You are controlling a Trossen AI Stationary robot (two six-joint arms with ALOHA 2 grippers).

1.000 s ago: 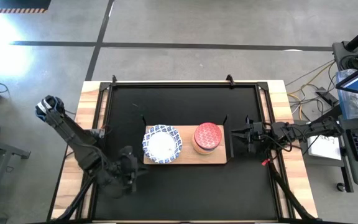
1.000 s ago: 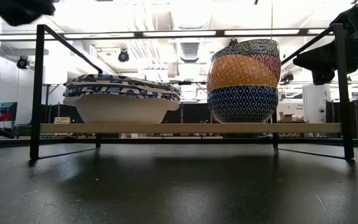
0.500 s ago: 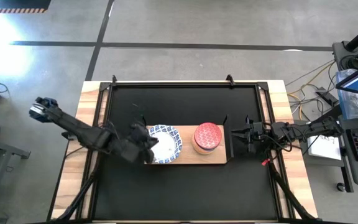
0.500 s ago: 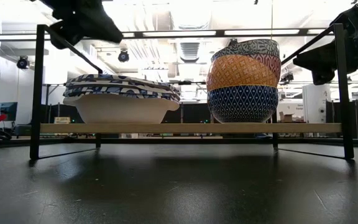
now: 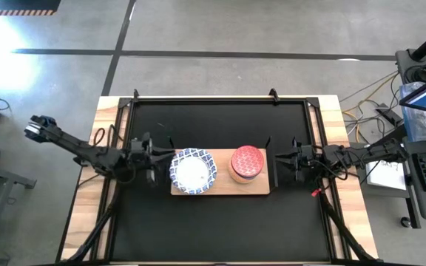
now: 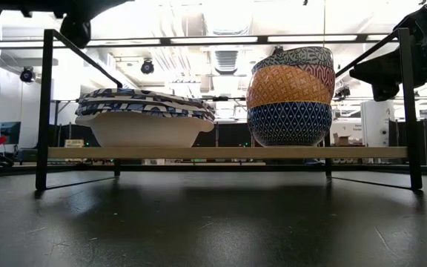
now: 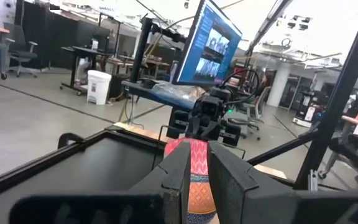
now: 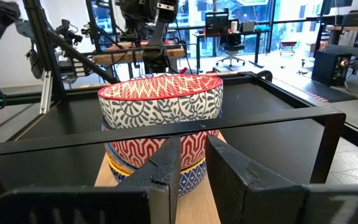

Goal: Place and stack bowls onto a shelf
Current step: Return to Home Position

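Two robot arms hung at either end of a loaded shelf (image 5: 259, 189), a light-wood board that lay near the middle of the black tabletop (image 5: 220, 229) inside a black metal frame (image 6: 47, 111).

On the board's left half sat a nested stack of wide blue-and-white bowls (image 5: 193, 171), the top one showing its white inside. On the right half rose a taller stack. A dark blue patterned bowl (image 6: 290, 123) was at the bottom, an orange-yellow bowl (image 6: 290, 87) sat above it, and a red patterned bowl (image 5: 248, 160) with a grey swirled band crowned the pile. The two stacks stood near each other without touching.

The left gripper (image 5: 161, 157) hovered just beside the shelf's left end, raised above the table and pointing across the bowls toward the other arm. Its wrist camera showed its two fingers pressed nearly together with only a slit between them, pinching nothing.

The right gripper (image 5: 281, 164) hovered just off the shelf's right end at about the height of the tall stack, and it faced the red patterned bowl. Its fingers were likewise drawn nearly together and empty, with a rail of the frame crossing in front of them.

Beyond the right arm, a lit monitor (image 7: 213, 43) stood at a desk beside the table.
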